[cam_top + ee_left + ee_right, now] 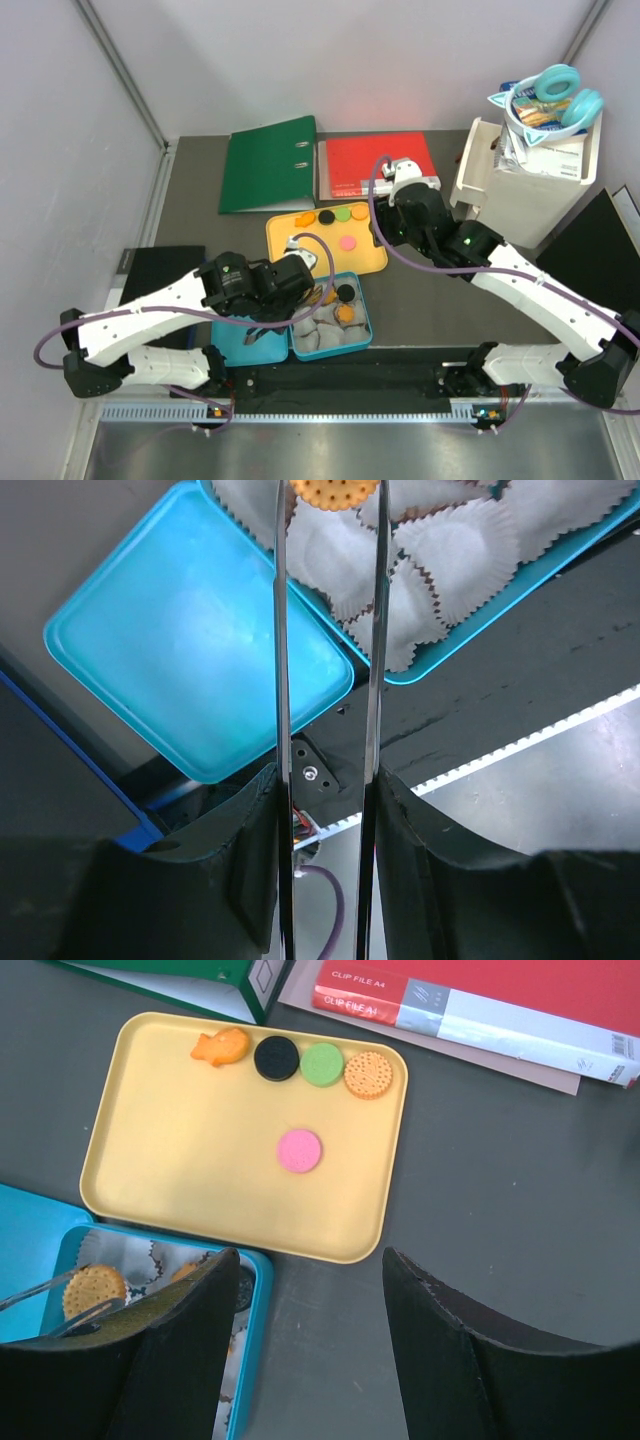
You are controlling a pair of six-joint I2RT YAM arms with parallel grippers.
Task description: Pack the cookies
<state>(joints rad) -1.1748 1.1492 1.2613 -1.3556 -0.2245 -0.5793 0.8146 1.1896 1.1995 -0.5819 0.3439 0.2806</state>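
Cookies lie on the yellow tray (150,1160): an orange fish shape (220,1047), a black one (276,1057), a green one (322,1064), an orange round one (368,1075) and a pink one (299,1150). The blue box (366,320) of grey paper cups holds a black cookie (346,292) and an orange cookie (345,313). My left gripper (328,775) is shut on metal tongs (281,680), which pinch an orange cookie (330,490) above the box's cups. My right gripper (310,1260) is open and empty, high over the table beside the tray's near right corner.
The blue lid (200,630) lies left of the box. A green binder (268,165) and a red folder (378,165) lie behind the tray. A white bin (530,180) with headphones stands at the back right. Black pads lie at the far left (160,262) and far right (600,240).
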